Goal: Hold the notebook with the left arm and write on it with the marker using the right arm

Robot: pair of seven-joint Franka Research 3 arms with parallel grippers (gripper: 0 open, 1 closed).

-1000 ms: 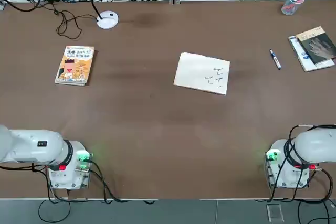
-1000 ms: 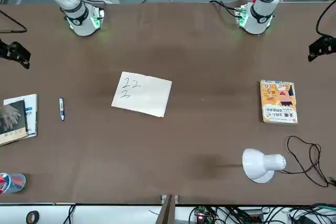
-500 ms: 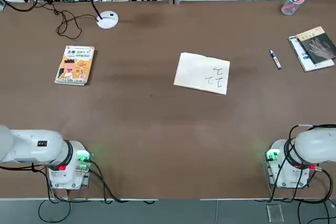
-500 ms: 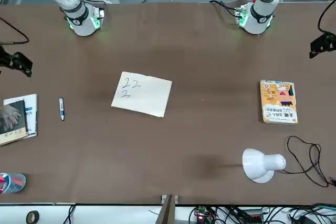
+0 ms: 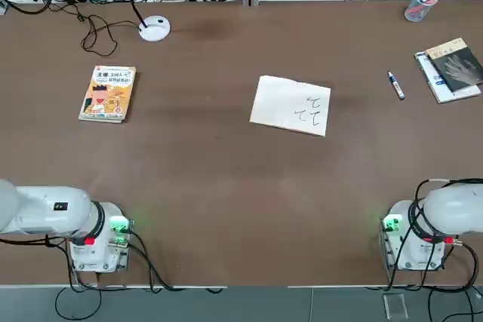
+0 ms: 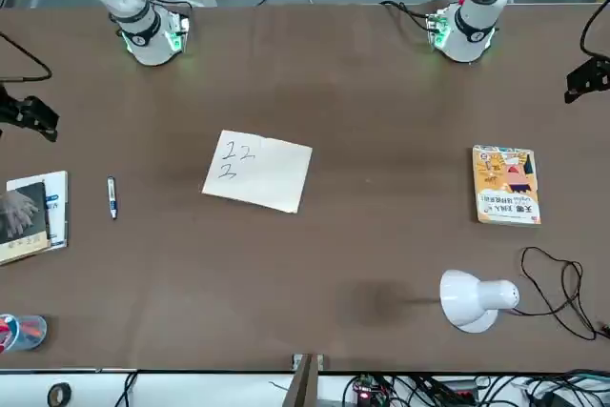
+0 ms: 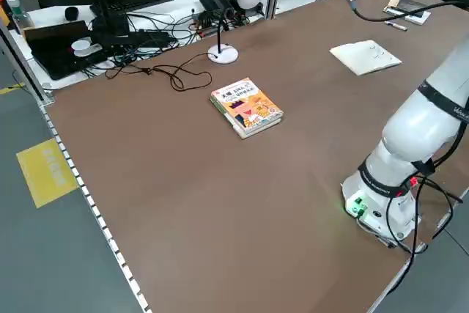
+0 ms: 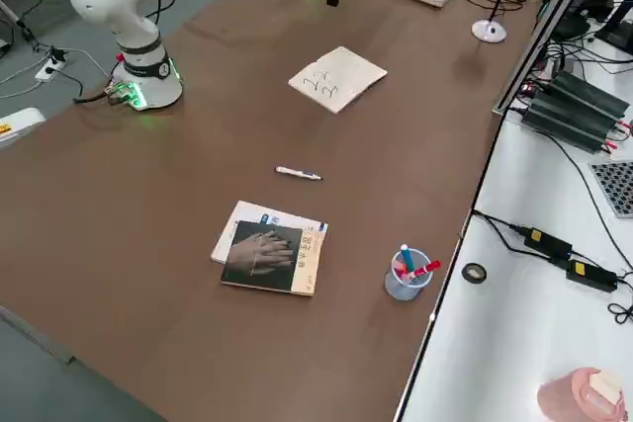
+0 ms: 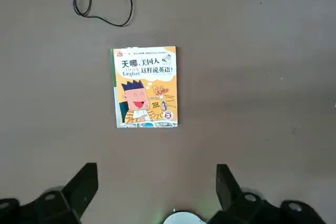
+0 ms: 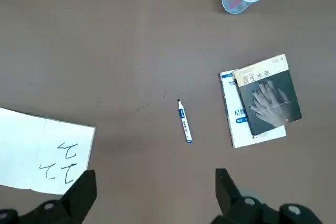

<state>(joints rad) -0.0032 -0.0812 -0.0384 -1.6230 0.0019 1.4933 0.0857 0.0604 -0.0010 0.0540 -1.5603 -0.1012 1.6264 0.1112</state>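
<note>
Brown tabletop (image 5: 226, 186), notebook (image 5: 290, 105) lying flat near its middle, dark strokes on the page, nothing touching it. Marker (image 5: 396, 85) lies loose, between the notebook and a dark-covered book (image 5: 453, 68) stacked on a white one. Clear cup (image 8: 406, 277) past that book holds red and blue pens. Orange book (image 5: 108, 93) sits well apart on the notebook's other side, desk lamp (image 6: 474, 300) near it. The wrist views show the fingers: left tool (image 9: 156, 187) spread wide, empty, high above the orange book; right tool (image 10: 155, 188) spread wide, empty, high above the marker. Top view shows both arm bases and part of a gripper at the top right edge.
</note>
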